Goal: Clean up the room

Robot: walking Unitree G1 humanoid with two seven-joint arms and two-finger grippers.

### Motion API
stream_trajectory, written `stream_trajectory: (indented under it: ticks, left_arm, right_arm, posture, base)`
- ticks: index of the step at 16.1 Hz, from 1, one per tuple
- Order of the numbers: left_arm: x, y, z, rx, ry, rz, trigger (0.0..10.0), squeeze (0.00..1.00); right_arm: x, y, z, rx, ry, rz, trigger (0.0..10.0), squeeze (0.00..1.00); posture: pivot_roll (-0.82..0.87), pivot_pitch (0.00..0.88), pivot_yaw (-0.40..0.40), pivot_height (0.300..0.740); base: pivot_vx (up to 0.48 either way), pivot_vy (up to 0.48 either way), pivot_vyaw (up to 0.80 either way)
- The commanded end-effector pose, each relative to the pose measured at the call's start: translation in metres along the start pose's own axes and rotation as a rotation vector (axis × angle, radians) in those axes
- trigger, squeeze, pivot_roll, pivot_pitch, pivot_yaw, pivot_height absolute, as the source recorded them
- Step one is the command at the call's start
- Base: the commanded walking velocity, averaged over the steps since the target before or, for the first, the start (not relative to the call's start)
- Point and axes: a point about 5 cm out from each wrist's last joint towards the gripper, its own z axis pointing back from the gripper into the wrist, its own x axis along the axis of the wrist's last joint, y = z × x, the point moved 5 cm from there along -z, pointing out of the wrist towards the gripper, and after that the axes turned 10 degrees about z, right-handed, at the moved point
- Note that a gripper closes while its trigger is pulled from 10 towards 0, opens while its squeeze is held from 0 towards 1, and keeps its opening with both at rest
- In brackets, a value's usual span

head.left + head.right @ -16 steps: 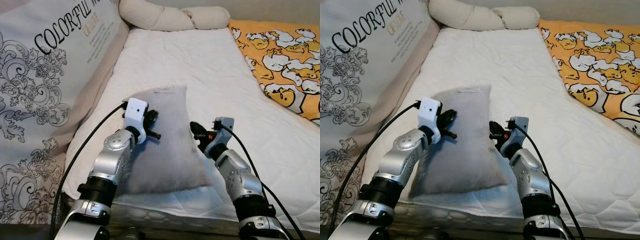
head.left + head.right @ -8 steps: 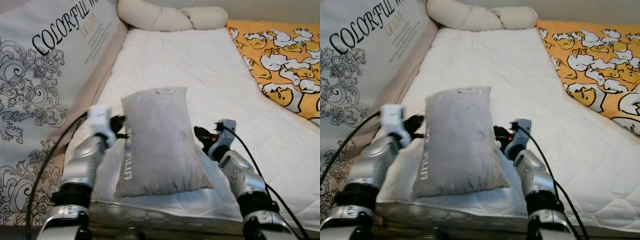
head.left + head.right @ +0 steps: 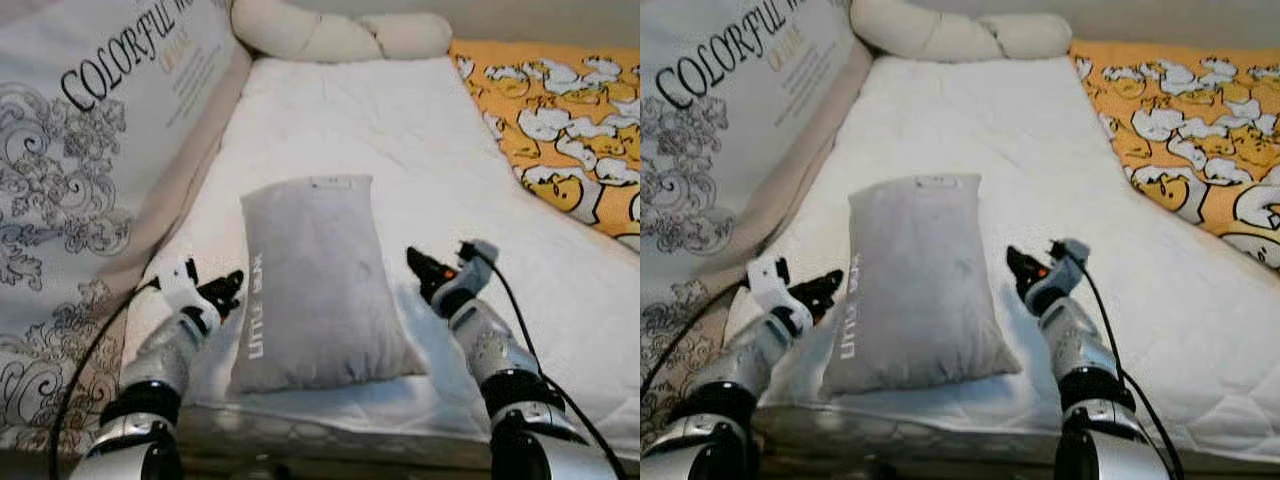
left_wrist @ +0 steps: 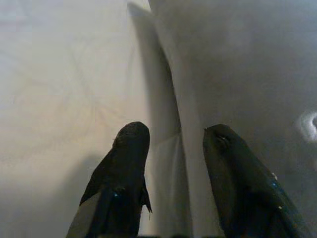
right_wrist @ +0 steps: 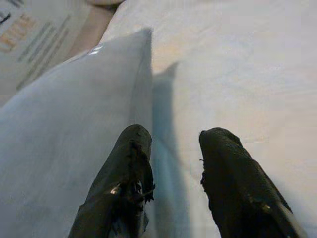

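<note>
Left eye view: the grey pillow [image 3: 318, 283] lies flat on the white bed [image 3: 400, 130], near its foot edge, with white lettering along its left side. My left end effector [image 3: 222, 292] sits low just beside the pillow's left edge, and my right end effector [image 3: 424, 272] just beside its right edge; neither touches it. A second ago my left was above the pillow and my right beside it; the pillow still rests on the mattress and both arms have drawn down and outward. I judge the pillow not yet grasped.

Right eye view: same layout. A cream bolster [image 3: 960, 35] lies across the head of the bed, a printed board [image 3: 730, 110] stands along the left side, and an orange patterned blanket [image 3: 1180, 110] covers the right.

Left wrist view: the two black fingers [image 4: 121, 178] stand apart, empty, with the pillow's edge ahead.

Right wrist view: fingers [image 5: 233, 183] likewise spread and empty, pillow to one side, bare sheet between.

Meaning for the task: this item is not done; gripping it comes next.
</note>
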Motion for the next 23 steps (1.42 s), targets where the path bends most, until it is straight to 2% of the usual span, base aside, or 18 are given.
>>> stream_trajectory:
  ticks: [1,2,3,6,7,8,10,12,13,14,15,17,18,19,20,21,22,23]
  left_arm:
    - [0.006,-0.009,-0.005,-0.024,-0.017,0.004,10.0,1.0]
    - [0.004,-0.012,-0.007,-0.036,-0.018,0.025,10.0,1.0]
    - [0.004,-0.013,-0.007,-0.041,-0.019,0.037,10.0,1.0]
    - [0.005,-0.015,-0.008,-0.079,-0.04,0.158,10.0,1.0]
    - [0.005,-0.014,-0.007,-0.091,-0.042,0.217,10.0,1.0]
    - [0.003,-0.013,-0.007,-0.097,-0.035,0.228,10.0,1.0]
    - [-0.008,-0.014,-0.003,-0.144,0.001,0.303,10.0,1.0]
    - [-0.016,-0.018,0.0,-0.194,0.037,0.377,10.0,1.0]
    - [-0.025,-0.02,0.001,-0.2,0.074,0.37,10.0,1.0]
    - [-0.039,-0.02,0.001,-0.179,0.129,0.304,10.0,1.0]
    - [-0.044,-0.019,0.001,-0.163,0.149,0.273,10.0,1.0]
    - [-0.051,-0.022,0.001,-0.168,0.166,0.225,10.0,1.0]
    - [-0.05,-0.027,0.0,-0.19,0.161,0.224,10.0,1.0]
    - [-0.05,-0.03,0.0,-0.202,0.163,0.207,10.0,0.92]
    - [-0.053,-0.036,-0.002,-0.218,0.175,0.09,7.1,0.29]
    - [-0.054,-0.038,-0.003,-0.223,0.179,0.069,4.2,0.1]
    - [-0.057,-0.041,-0.003,-0.231,0.187,0.005,0.4,0.0]
    - [-0.059,-0.044,-0.003,-0.246,0.191,-0.017,0.0,0.0]
  right_arm:
    - [0.0,-0.002,-0.001,-0.017,0.004,-0.006,10.0,1.0]
    - [0.0,0.0,-0.003,-0.009,-0.007,-0.066,10.0,1.0]
    - [0.001,0.001,-0.004,-0.009,-0.01,-0.077,10.0,1.0]
    - [0.006,0.007,-0.008,0.016,-0.03,-0.105,10.0,1.0]
    - [0.002,0.004,-0.008,0.005,-0.013,-0.122,10.0,1.0]
    - [-0.001,0.003,-0.008,-0.001,0.003,-0.131,10.0,1.0]
    - [-0.022,0.017,-0.007,0.082,0.107,-0.166,10.0,1.0]
    - [-0.029,0.028,-0.006,0.143,0.136,-0.236,10.0,1.0]
    - [-0.035,0.034,-0.005,0.179,0.167,-0.295,10.0,0.6]
    - [-0.042,0.043,-0.003,0.231,0.207,-0.329,10.0,0.0]
    - [-0.045,0.046,-0.002,0.25,0.225,-0.334,10.0,0.0]
    - [-0.062,0.051,0.002,0.261,0.309,-0.246,10.0,0.0]
    - [-0.065,0.05,0.002,0.25,0.326,-0.235,4.1,0.0]
    - [-0.066,0.049,0.002,0.244,0.331,-0.228,2.6,0.0]
    - [-0.067,0.048,0.003,0.239,0.34,-0.216,0.0,0.0]
    - [-0.068,0.048,0.003,0.239,0.343,-0.21,0.0,0.0]
    - [-0.069,0.047,0.003,0.23,0.35,-0.184,0.0,0.0]
    - [-0.075,0.045,0.005,0.205,0.386,-0.16,0.0,0.0]
  posture:
    - [0.05,0.0,0.032,0.74]
    - [0.05,0.0,0.034,0.74]
    - [0.05,0.0,0.039,0.74]
    - [0.05,0.0,0.041,0.74]
    - [0.05,0.0,0.036,0.74]
    - [0.05,0.0,0.036,0.74]
    - [0.06,0.0,0.025,0.74]
    - [0.07,0.0,0.023,0.74]
    - [0.07,0.0,0.021,0.74]
    - [0.07,0.0,0.018,0.74]
    - [0.07,0.0,0.018,0.74]
    - [0.07,0.0,0.017,0.74]
    - [0.07,0.0,0.016,0.74]
    - [0.07,0.0,0.014,0.74]
    - [0.07,0.0,0.014,0.74]
    - [0.07,0.0,0.016,0.74]
    - [0.08,0.0,0.015,0.74]
    - [0.07,0.0,0.017,0.74]
  base:
    - [0.0,0.0,0.0]
    - [0.0,0.0,0.0]
    - [0.0,0.0,0.0]
    - [0.0,0.0,0.0]
    - [0.0,0.0,0.0]
    - [0.0,0.0,0.0]
    - [0.0,0.0,0.0]
    - [0.0,0.0,0.0]
    - [0.0,0.0,0.0]
    - [0.0,0.0,0.0]
    - [0.0,0.0,0.0]
    - [0.0,0.0,0.0]
    - [0.0,0.0,0.0]
    - [0.0,0.0,0.0]
    - [0.0,0.0,0.0]
    - [0.0,0.0,0.0]
    - [0.0,0.0,0.0]
    - [0.0,0.0,0.0]
